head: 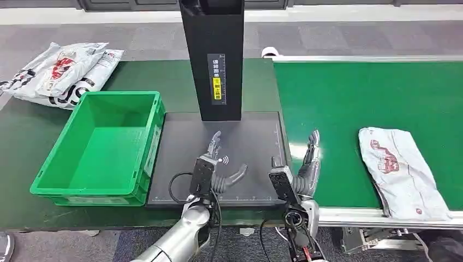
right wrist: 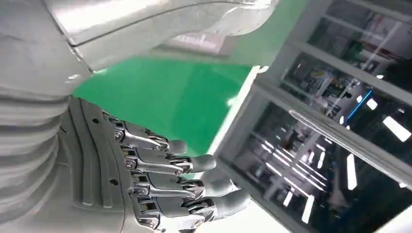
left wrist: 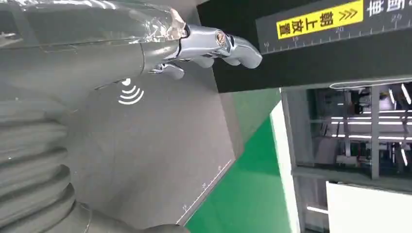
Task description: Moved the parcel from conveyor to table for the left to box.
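From the head view, the parcel point(head: 401, 170) lay flat on the green conveyor point(head: 349, 98), well to the right of both hands and touched by neither. The right hand point(head: 309, 164) hovered at the conveyor's near-left edge, fingers extended and holding nothing. The left hand point(head: 214, 164) hung over the dark mat point(head: 180, 142), fingers apart, thumb out to the side, also holding nothing. The green crate point(head: 65, 180) stood just left of the mat with nothing visible inside, a black post point(head: 215, 54) rose behind the mat, and 2 more bags point(head: 57, 73) lay at the table's far-left corner. I judged the task to be at its start: the reach for the parcel had not yet been made.

In the left wrist view, the left hand point(left wrist: 209, 46) showed fingers stretched out above the mat point(left wrist: 160, 160), gripping nothing.

In the right wrist view, the right hand point(right wrist: 165, 179) had its fingers loosely extended side by side over the belt point(right wrist: 175, 102), with nothing between them.

The next move would likely call for the right arm to travel rightward along the belt, settle over the parcel, grip the slack bag, and carry it to the mat.
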### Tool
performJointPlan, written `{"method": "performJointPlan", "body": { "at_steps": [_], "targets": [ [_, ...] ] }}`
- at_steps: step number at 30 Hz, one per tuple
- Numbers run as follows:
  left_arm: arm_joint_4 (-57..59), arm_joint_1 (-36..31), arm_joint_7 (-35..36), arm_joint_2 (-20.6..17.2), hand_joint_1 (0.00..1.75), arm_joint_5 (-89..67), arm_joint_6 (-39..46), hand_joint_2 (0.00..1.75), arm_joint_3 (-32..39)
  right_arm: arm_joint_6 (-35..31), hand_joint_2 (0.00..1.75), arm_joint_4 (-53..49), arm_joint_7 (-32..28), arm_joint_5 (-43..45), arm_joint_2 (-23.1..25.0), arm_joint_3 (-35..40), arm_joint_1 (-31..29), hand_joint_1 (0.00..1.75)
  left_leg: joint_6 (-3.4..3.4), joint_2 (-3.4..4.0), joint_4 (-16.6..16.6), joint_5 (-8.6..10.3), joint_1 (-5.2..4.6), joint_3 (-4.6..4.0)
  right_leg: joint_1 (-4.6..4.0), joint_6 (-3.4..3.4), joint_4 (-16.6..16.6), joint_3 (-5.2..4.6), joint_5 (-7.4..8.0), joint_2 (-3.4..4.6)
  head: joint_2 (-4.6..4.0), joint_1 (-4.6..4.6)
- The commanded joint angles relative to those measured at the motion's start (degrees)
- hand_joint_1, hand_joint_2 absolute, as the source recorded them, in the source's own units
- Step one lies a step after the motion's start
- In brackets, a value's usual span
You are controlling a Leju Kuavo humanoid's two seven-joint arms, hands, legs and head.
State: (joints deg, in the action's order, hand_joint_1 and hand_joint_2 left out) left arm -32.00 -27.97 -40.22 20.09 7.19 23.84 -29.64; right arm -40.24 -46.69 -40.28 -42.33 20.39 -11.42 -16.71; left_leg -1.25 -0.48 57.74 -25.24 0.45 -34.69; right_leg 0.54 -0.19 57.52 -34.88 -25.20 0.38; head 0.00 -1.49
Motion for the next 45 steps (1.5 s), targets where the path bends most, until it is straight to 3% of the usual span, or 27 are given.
{"method": "performJointPlan", "body": {
  "at_steps": [1,2,4,8,14,15,16,17,19,21,22,23,24,27,28,33,36,38,40,43,44,45],
  "targets": [
    [7.8,-5.4,0.2,-0.1,0.00,-1.8,-1.2,1.75,6.9,0.2,1.75,-1.1,0.5,-34.1,-0.4,-42.9,-10.6,0.00,0.07,-0.15,-0.1,0.07,-0.08,0.09,0.07,0.04,-0.1,0.14,0.00,-0.22,0.00,0.02],
    [8.0,-5.5,0.2,-0.1,0.00,-2.8,0.0,1.75,7.3,0.2,1.75,-2.9,4.3,-40.8,-0.4,-44.5,-11.0,0.00,0.06,-0.19,0.0,0.07,-0.10,0.03,0.07,0.04,0.0,0.09,-0.01,-0.25,-0.02,0.00],
    [8.2,-5.4,0.2,-0.1,0.00,-3.2,-1.0,1.75,8.7,0.2,1.75,-5.6,7.4,-43.9,-0.6,-43.3,-10.7,0.00,0.08,-0.15,-0.1,0.06,-0.13,0.09,0.10,0.05,-0.1,0.14,0.00,-0.23,0.00,0.00],
    [9.9,-5.6,0.2,-0.1,0.00,-4.2,-2.1,1.75,9.6,0.2,1.75,-8.9,36.9,-47.7,-10.7,-18.1,-2.9,0.00,0.15,-0.29,-0.1,0.05,-0.10,0.18,0.09,0.08,-0.2,0.33,-0.01,-0.32,0.00,0.00],
    [10.0,-5.2,0.2,-0.3,0.00,-6.9,-1.4,1.75,12.3,0.2,1.75,-2.2,56.4,-47.7,-19.5,-3.6,-2.2,0.00,0.19,-0.15,0.0,-0.03,-0.13,0.05,0.13,0.15,-0.1,0.16,-0.02,-0.11,0.00,0.02],
    [10.0,-5.2,0.2,-0.4,0.00,-6.8,-1.5,1.75,12.5,0.2,1.75,5.0,51.3,-47.7,-22.9,-9.1,-7.4,0.00,0.26,-0.07,0.0,-0.09,-0.13,0.15,0.14,0.16,-0.1,0.26,-0.01,-0.05,0.00,0.02],
    [10.0,-5.2,0.2,-0.4,0.00,-6.8,-1.5,1.75,12.5,0.2,1.75,5.0,51.3,-47.7,-22.9,-9.1,-7.4,0.00,0.27,0.00,0.0,-0.06,-0.17,0.10,0.22,0.17,-0.1,0.16,0.03,0.03,-0.02,0.02],
    [9.5,-4.8,0.2,-0.6,0.00,-7.1,-1.8,1.75,12.8,0.2,1.75,2.0,57.1,-47.7,-21.4,-3.7,-4.1,0.00,0.28,-0.04,0.0,-0.07,-0.16,0.05,0.20,0.16,-0.1,0.13,0.02,-0.02,0.00,0.02],
    [9.5,-4.8,0.2,-0.6,0.00,-8.0,-2.0,1.75,13.7,0.2,1.75,6.7,64.5,-47.5,-22.8,1.9,-4.8,0.00,0.25,0.13,-0.1,-0.10,-0.13,0.24,0.17,0.11,-0.2,0.27,0.03,0.11,0.00,0.00],
    [9.6,-5.0,0.2,-0.6,0.00,-8.1,-2.0,1.75,13.9,0.2,1.75,8.0,65.9,-44.7,-24.7,4.3,-4.1,0.00,0.27,-0.04,-0.1,-0.06,-0.23,0.24,0.22,0.14,-0.2,0.30,0.01,-0.09,0.00,0.02],
    [9.1,-4.3,0.2,-0.6,0.00,-9.3,-2.5,1.75,15.0,0.2,1.75,13.7,68.8,-47.7,-24.5,3.8,-6.8,0.00,0.32,-0.27,0.0,-0.04,-0.15,0.13,0.13,0.23,-0.2,0.35,-0.06,-0.27,-0.02,0.02],
    [9.8,-5.7,0.2,-1.8,0.00,-7.6,-3.7,1.75,14.2,5.2,1.75,11.1,65.5,-45.0,-27.7,2.6,-7.6,0.00,0.31,-0.19,0.0,-0.06,-0.22,0.12,0.20,0.23,-0.1,0.26,-0.05,-0.14,0.00,0.00],
    [9.2,-4.5,0.2,-0.9,0.00,-8.2,-2.4,1.75,13.8,0.2,1.75,18.3,70.7,-47.7,-25.6,4.3,-7.7,0.00,0.32,-0.04,-0.1,-0.09,-0.22,0.25,0.20,0.23,-0.2,0.35,-0.02,-0.01,-0.02,0.02],
    [9.0,-4.5,0.2,-0.8,0.00,-9.4,-3.4,1.75,15.3,0.2,1.75,28.8,74.6,-47.4,-27.3,6.8,-9.8,0.00,0.31,-0.18,0.0,-0.07,-0.22,0.19,0.22,0.23,-0.1,0.30,-0.06,-0.13,0.00,0.00],
    [8.8,-4.6,0.2,-0.9,0.00,-10.0,-3.9,1.75,15.7,4.3,1.75,33.8,77.6,-47.7,-28.3,8.9,-10.5,0.00,0.34,-0.22,-0.1,-0.05,-0.20,0.28,0.20,0.24,-0.2,0.46,-0.04,-0.20,-0.02,0.02],
    [8.9,-5.1,0.2,-0.8,0.00,-10.9,-5.2,1.75,16.5,24.8,1.75,35.3,80.3,-47.7,-28.4,8.2,-7.7,0.00,0.34,-0.35,-0.1,-0.08,-0.17,0.22,0.20,0.27,-0.2,0.46,-0.13,-0.31,0.00,0.02],
    [9.2,-5.3,0.2,-0.7,0.00,-11.0,-5.3,1.75,16.7,26.1,1.75,35.1,80.3,-47.7,-28.4,7.6,-6.6,0.00,0.33,-0.47,0.0,-0.08,-0.22,0.13,0.28,0.28,-0.1,0.33,-0.17,-0.38,-0.02,0.02],
    [9.2,-5.3,0.2,-0.7,0.00,-11.0,-5.3,1.75,16.7,26.1,1.75,35.1,80.3,-47.7,-28.4,7.6,-6.6,0.00,0.31,-0.09,0.0,-0.25,-0.12,0.34,0.13,0.29,-0.2,0.48,-0.10,0.00,0.00,-0.02],
    [9.3,-5.4,0.2,-0.6,0.00,-11.6,-5.8,1.75,16.7,33.7,1.75,34.7,80.3,-47.7,-28.7,6.2,-5.6,0.00,0.43,-0.30,0.0,-0.33,-0.14,0.71,0.10,0.39,-0.3,0.88,-0.31,-0.31,0.00,0.02],
    [9.2,-5.4,0.2,-0.5,0.00,-12.0,-6.1,1.75,16.9,37.0,1.75,34.5,80.3,-47.7,-28.0,4.6,-3.7,0.00,0.60,-0.53,-0.1,-0.35,0.01,1.08,0.03,0.54,-0.6,1.47,-0.43,-0.55,0.00,0.00],
    [9.0,-5.3,0.2,-0.5,0.00,-11.9,-6.1,1.75,17.0,36.9,1.75,34.5,80.3,-47.7,-28.1,4.7,-3.7,0.66,0.62,-0.54,-0.1,-0.38,0.05,1.26,0.04,0.54,-0.6,1.65,-0.45,-0.55,0.00,0.00],
    [8.8,-5.1,0.2,-0.6,0.00,-12.0,-6.1,1.75,17.1,36.6,1.75,34.4,80.3,-47.7,-27.8,4.2,-3.7,1.75,0.68,-0.69,-0.1,-0.33,0.08,1.28,0.01,0.61,-0.8,1.76,-0.45,-0.71,-0.02,-0.02]
  ]
}}
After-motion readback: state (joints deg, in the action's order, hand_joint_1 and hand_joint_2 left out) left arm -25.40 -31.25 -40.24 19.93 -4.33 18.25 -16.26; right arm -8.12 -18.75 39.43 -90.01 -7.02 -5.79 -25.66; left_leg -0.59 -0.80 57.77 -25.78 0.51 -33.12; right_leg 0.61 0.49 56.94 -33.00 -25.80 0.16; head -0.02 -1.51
